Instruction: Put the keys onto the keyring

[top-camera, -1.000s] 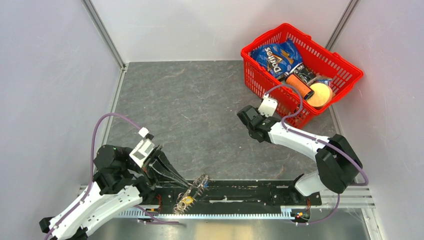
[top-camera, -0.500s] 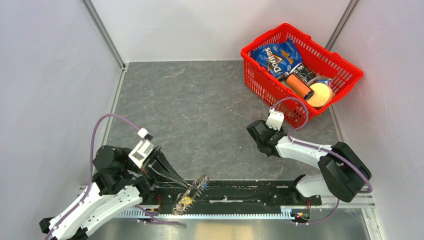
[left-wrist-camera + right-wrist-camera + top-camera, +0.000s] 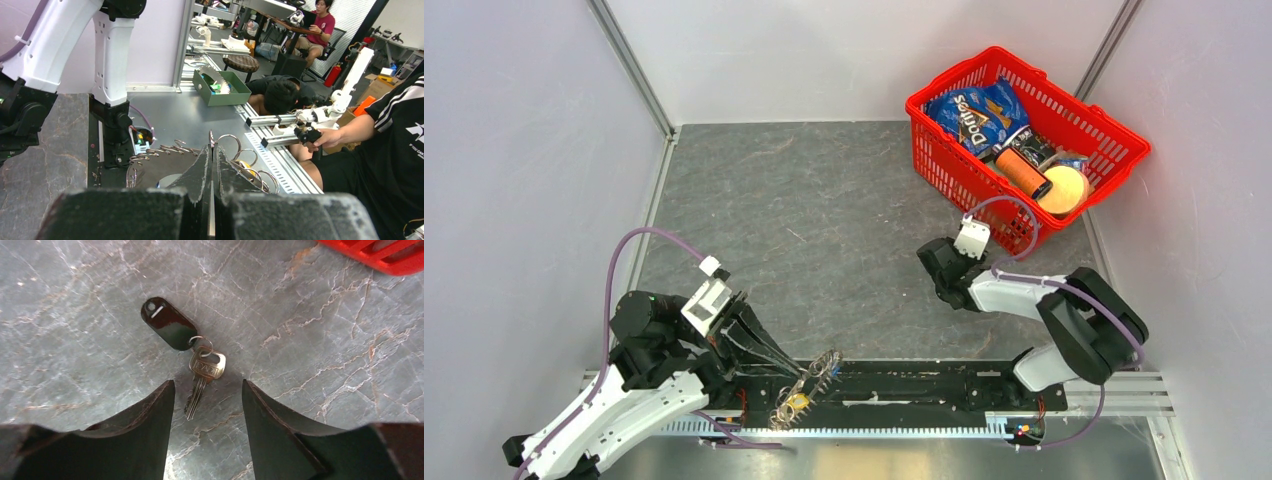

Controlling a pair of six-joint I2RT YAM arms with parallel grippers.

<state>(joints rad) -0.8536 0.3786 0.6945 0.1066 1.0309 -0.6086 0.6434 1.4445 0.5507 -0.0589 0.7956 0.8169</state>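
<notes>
My left gripper point(image 3: 808, 372) is shut on the keyring point(image 3: 826, 365), a grey wheel edged with silver rings held above the front rail. In the left wrist view the shut fingers point(image 3: 212, 150) pinch a thin metal ring. The wheel point(image 3: 155, 162) fans left of them, and loose rings with a yellow key point(image 3: 245, 165) tag hang right. On the table lies a brass key with a black tag point(image 3: 167, 330), its blade between the open fingertips of my right gripper point(image 3: 207, 386). From above, that gripper point(image 3: 941, 268) hides this key.
A red basket point(image 3: 964, 165) with a chip bag, a can and a round yellow item stands at the back right, close behind my right arm. A black rail point(image 3: 904, 385) runs along the near table edge. Grey walls close in left and right.
My right gripper has moved right and nearer, down over the black-tagged key, and its jaws have spread wider. The left arm and the keyring have stayed put.
</notes>
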